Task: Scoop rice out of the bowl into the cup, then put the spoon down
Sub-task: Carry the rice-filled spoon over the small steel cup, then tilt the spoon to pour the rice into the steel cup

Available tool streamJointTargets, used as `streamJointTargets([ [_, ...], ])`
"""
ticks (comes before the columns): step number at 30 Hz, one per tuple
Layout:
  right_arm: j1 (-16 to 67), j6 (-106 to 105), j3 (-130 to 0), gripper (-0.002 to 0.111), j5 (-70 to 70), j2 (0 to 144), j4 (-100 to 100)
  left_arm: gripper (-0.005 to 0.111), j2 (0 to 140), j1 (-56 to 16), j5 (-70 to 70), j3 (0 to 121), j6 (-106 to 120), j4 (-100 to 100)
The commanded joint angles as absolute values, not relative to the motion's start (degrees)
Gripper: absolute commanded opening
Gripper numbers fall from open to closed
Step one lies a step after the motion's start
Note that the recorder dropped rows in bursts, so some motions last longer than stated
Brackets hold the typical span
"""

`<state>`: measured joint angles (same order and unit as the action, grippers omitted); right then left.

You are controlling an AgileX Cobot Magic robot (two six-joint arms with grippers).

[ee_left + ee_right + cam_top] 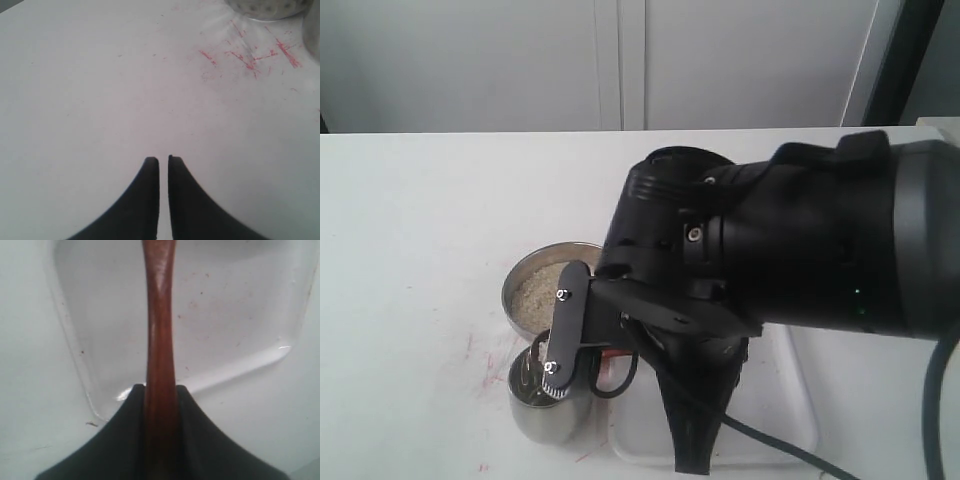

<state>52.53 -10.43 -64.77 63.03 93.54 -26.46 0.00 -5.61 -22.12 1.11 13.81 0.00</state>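
Note:
My right gripper is shut on the dark reddish-brown spoon handle, which runs out over a white tray; the spoon's head is out of view. In the exterior view the right arm hides most of the spoon. The steel bowl holds off-white rice at the arm's left. The smaller steel cup stands just in front of the bowl. My left gripper is slightly open and empty, over bare table, well short of the bowl and cup.
The white tray lies on the table to the right of the cup, partly under the right arm. Red scratch marks stain the white tabletop near the bowl. A black cable trails across the tray.

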Motion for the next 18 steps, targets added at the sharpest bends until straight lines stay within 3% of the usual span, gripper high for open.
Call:
streamJointTargets([
  [1, 53.3, -10.4, -64.5, 0.000, 63.5, 93.6, -33.3, 0.014, 0.0, -5.9, -24.9, 0.6, 13.5, -0.3],
  [18, 54.2, -16.3, -64.5, 0.000, 64.0, 93.6, -36.3, 0.014, 0.0, -5.9, -24.9, 0.6, 13.5, -0.3],
])
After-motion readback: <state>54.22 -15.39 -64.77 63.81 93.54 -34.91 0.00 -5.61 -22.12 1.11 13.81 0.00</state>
